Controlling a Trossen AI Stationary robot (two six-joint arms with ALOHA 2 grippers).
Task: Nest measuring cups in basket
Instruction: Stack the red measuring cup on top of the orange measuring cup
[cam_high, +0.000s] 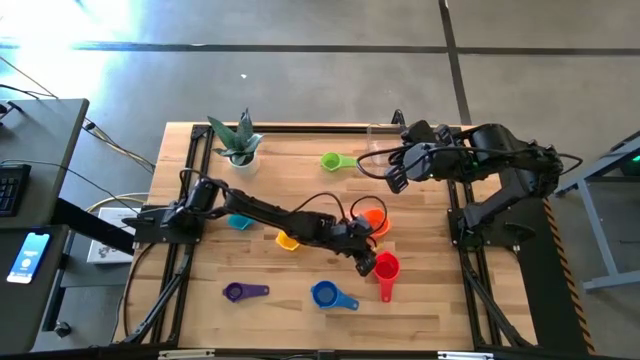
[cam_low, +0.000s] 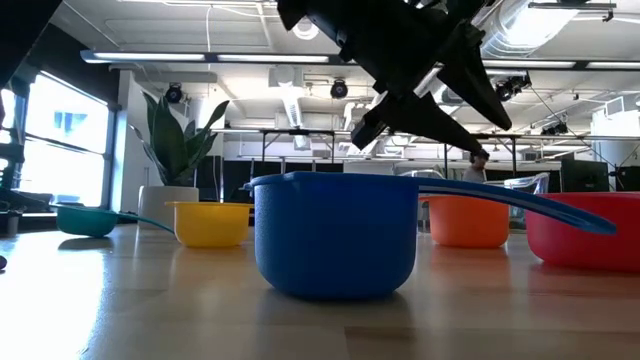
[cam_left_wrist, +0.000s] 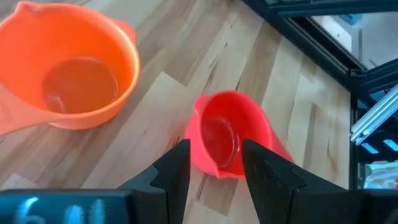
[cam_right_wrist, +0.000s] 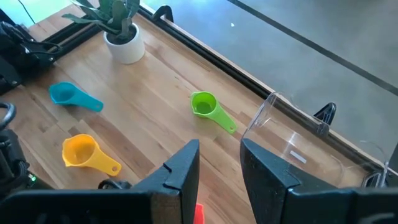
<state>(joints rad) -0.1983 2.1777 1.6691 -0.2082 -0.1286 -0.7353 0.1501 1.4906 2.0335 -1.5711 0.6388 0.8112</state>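
The red measuring cup (cam_high: 386, 268) stands upright on the wooden table, right of centre. My left gripper (cam_left_wrist: 216, 149) is open, slanting down over it, with one finger on either side of the cup's near rim (cam_left_wrist: 208, 163); no touch shows. Orange cup (cam_high: 372, 218) sits just behind it. Green (cam_high: 335, 161), teal (cam_high: 238, 221), yellow (cam_high: 287, 240), blue (cam_high: 330, 295) and purple (cam_high: 240, 291) cups lie scattered on the table. The clear basket (cam_right_wrist: 298, 143) stands at the far right edge. My right gripper (cam_right_wrist: 219, 149) hangs open, high up beside the basket, holding nothing.
A small white plant pot (cam_high: 240, 150) stands at the far left of the table. A black frame rail (cam_left_wrist: 311, 37) runs along the table's right side, close to the red cup. Bare wood lies between the green cup and the plant.
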